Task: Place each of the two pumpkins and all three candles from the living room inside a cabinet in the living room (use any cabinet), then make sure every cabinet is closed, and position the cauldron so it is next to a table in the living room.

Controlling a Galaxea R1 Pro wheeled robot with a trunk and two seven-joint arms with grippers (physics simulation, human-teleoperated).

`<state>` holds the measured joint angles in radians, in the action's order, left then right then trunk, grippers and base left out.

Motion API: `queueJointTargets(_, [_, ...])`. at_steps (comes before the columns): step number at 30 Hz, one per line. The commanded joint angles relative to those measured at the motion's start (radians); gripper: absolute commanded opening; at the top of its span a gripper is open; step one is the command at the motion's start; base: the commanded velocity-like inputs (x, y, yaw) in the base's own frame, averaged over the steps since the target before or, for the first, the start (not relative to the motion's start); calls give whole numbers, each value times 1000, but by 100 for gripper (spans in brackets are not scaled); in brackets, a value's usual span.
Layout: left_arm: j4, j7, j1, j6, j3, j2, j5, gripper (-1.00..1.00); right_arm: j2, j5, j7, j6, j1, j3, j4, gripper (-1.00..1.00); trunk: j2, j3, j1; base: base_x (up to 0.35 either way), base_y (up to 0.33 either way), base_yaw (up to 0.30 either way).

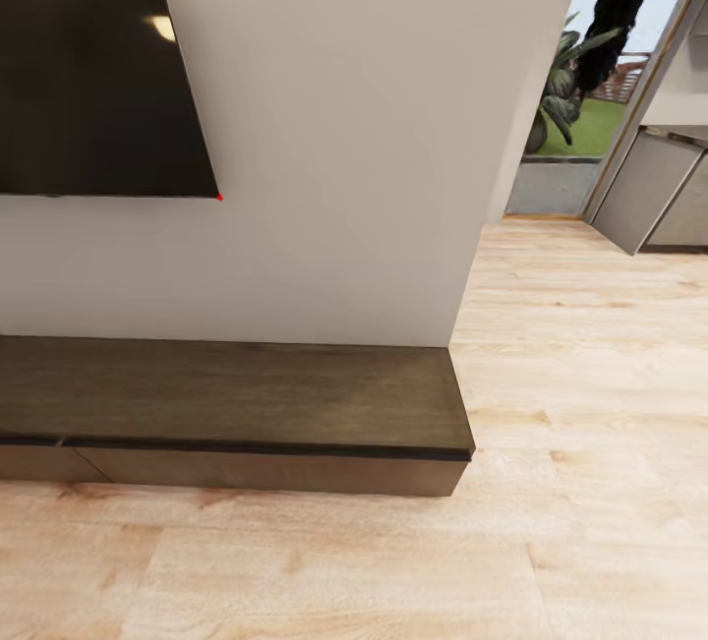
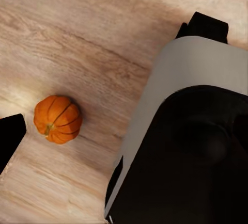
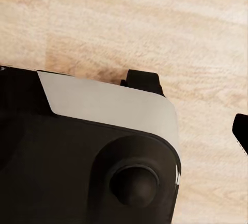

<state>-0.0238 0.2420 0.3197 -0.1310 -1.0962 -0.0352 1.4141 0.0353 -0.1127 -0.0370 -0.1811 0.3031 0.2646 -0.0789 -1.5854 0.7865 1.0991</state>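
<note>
Closest to me, under the left wrist camera, sits the robot's own base (image 2: 191,146), grey shell over black, and just beside it on the wood floor (image 2: 93,38) one orange pumpkin (image 2: 58,119) rests alone, touching nothing. A dark fingertip (image 2: 10,136) pokes in at the frame's edge near it; I cannot tell whether the left pincer is released or clenched. On the right wrist camera I see the same base (image 3: 103,146) over bare floor, with a black sliver (image 3: 242,131) at the edge, and again I cannot tell that pincer's state. Farther out, the head view gives me the low dark-brown cabinet (image 1: 236,394), its fronts shut, against the white wall (image 1: 344,129). Above it hangs the TV (image 1: 88,60). Beyond, the patio door (image 1: 580,89) shows greenery.
</note>
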Motion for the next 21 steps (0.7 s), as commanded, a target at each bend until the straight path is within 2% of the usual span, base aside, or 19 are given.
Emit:
queueJointTargets(1, [6,6,-6,6,-6,-6,-2,100,-1,6,-3,1,6,6,6,100,0,0,0,0,0,0])
queueJointTargets(4, [22,23,-23,23,-23,-23,-5,100,-5,23,-18,5,23,23,23,100,0,0,0,0,0,0])
queueJointTargets(6, [34,34,-34,34,-34,-24,-6,100,-6,34,-29,10,28,34,34,100,0,0,0,0,0,0])
queueJointTargets(17, [96,81,28,94,-99,-16,-10,100,-10,96,-91,47,29,97,96,100,0,0,0,0,0,0])
queueJointTargets(20, [112,81,45,80,-116,-18,-10,100,-11,113,-108,47,30,114,113,100,0,0,0,0,0,0])
queueJointTargets(21, [258,81,255,71,-117,-18,-10,100,-11,475,-533,48,30,181,377,100,0,0,0,0,0,0])
